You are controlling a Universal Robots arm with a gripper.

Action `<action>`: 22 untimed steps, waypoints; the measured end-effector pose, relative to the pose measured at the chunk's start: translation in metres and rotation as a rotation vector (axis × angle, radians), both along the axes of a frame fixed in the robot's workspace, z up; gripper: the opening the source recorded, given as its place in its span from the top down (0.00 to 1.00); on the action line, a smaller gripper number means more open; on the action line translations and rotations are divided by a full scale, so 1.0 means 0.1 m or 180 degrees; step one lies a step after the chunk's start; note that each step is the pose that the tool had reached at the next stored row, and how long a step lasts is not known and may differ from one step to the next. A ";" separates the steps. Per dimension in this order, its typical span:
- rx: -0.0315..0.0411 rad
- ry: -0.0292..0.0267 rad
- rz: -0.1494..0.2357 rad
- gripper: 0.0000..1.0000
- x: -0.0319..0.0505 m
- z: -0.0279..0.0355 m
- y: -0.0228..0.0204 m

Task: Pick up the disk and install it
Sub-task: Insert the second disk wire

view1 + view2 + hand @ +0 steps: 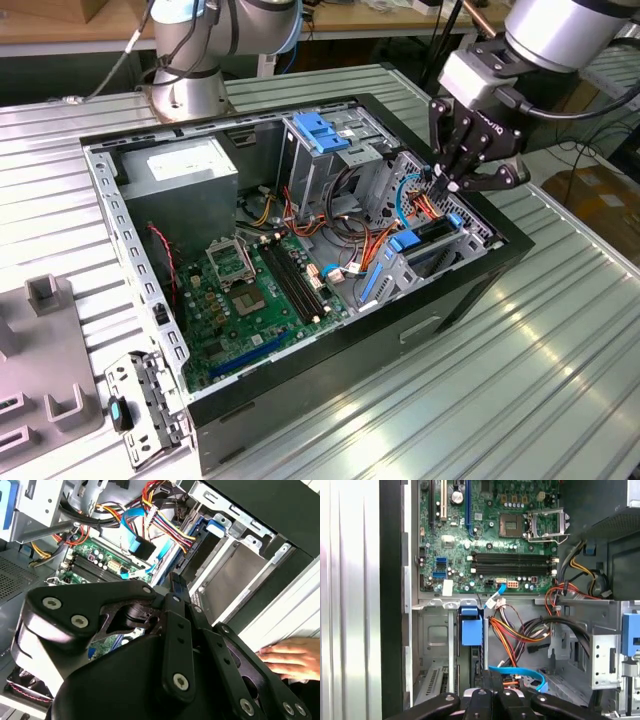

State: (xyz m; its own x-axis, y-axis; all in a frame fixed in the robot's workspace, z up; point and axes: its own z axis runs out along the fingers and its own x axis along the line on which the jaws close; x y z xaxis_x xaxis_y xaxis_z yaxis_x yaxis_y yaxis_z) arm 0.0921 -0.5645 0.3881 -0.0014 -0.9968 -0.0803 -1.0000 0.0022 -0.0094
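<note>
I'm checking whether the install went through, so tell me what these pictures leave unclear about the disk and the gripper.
- The disk: in the exterior view it sits edge-on in the bay, below the gripper; whether it is fully seated cannot be told.
- Fingertips: hidden by the gripper's own body in the second wrist view, so contact with the disk is unclear.
- A hand: cut off by the frame edge.

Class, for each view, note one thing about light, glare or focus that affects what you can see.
Exterior view: bright glare streaks on the ribbed table. Second wrist view: the gripper looms dark and close, a hand soft behind. First wrist view: the motherboard evenly lit and crisp.
</note>
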 end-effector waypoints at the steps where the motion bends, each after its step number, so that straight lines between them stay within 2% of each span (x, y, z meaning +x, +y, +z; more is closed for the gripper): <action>1: -0.0004 0.0000 0.0001 0.89 0.000 0.003 0.008; 2: -0.0009 0.0000 0.0000 0.89 0.000 0.007 0.023; 4: -0.0036 0.0000 0.0000 0.89 -0.001 0.018 0.129; 5: -0.0047 0.0000 0.0000 0.89 -0.001 0.023 0.160; 6: -0.0071 0.0001 0.0000 0.89 0.002 0.038 0.200; 9: -0.0091 0.0008 -0.0001 0.89 0.015 0.073 0.229; 14: -0.0094 0.0022 -0.0002 0.89 0.042 0.088 0.296; 19: -0.0098 0.0033 -0.0002 0.89 0.064 0.088 0.423; 21: -0.0129 0.0038 -0.0002 0.89 0.078 0.089 0.458; 22: -0.0163 0.0038 -0.0002 0.89 0.082 0.088 0.469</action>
